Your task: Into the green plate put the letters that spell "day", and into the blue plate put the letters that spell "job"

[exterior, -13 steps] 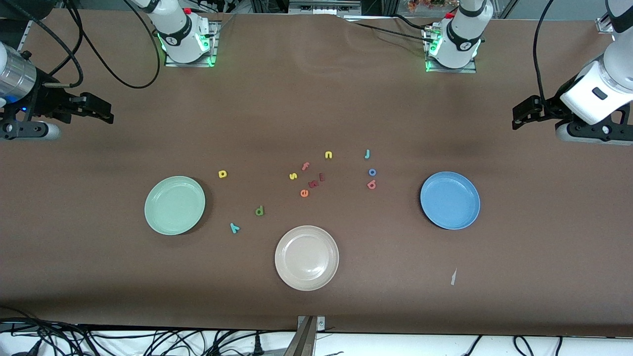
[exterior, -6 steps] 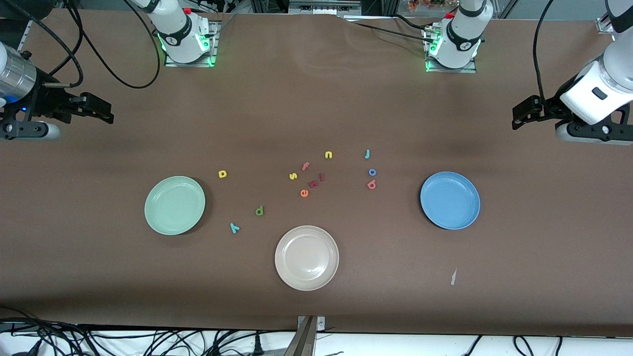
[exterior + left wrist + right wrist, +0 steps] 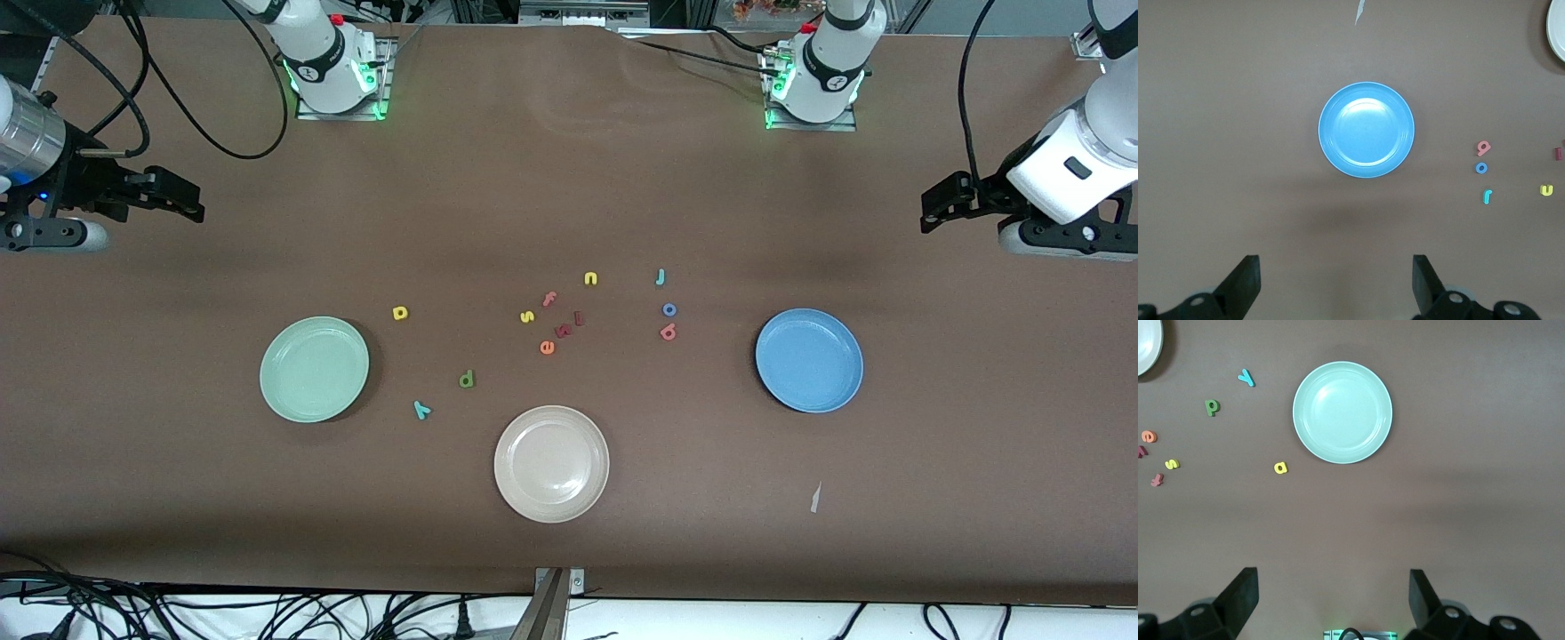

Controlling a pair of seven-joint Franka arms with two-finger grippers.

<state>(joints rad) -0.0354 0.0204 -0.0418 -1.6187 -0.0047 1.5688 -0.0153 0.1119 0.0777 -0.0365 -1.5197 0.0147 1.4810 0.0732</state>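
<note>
White arms on green-lit bases, black cables, black two-fingered left hand (image 3: 930, 206) and right hand (image 3: 187, 203).

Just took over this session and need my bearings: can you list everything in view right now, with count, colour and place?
green plate: 1, pale mint, empty, toward the right arm's end.
blue plate: 1, medium blue, empty, toward the left arm's end.
beige plate: 1, empty, mid-table, nearest the front camera.
day letters: 3, yellow a, green d, teal y, on the table beside the green plate.
job letters: 3, teal j, blue o, red-pink b, on the table beside the blue plate.
other letters: about six, yellow, pink, red, orange, clustered mid-table.
paper scrap: 1, pale, nearer the camera than the blue plate.
left gripper: open, empty, waiting.
right gripper: open, empty, waiting.
</note>
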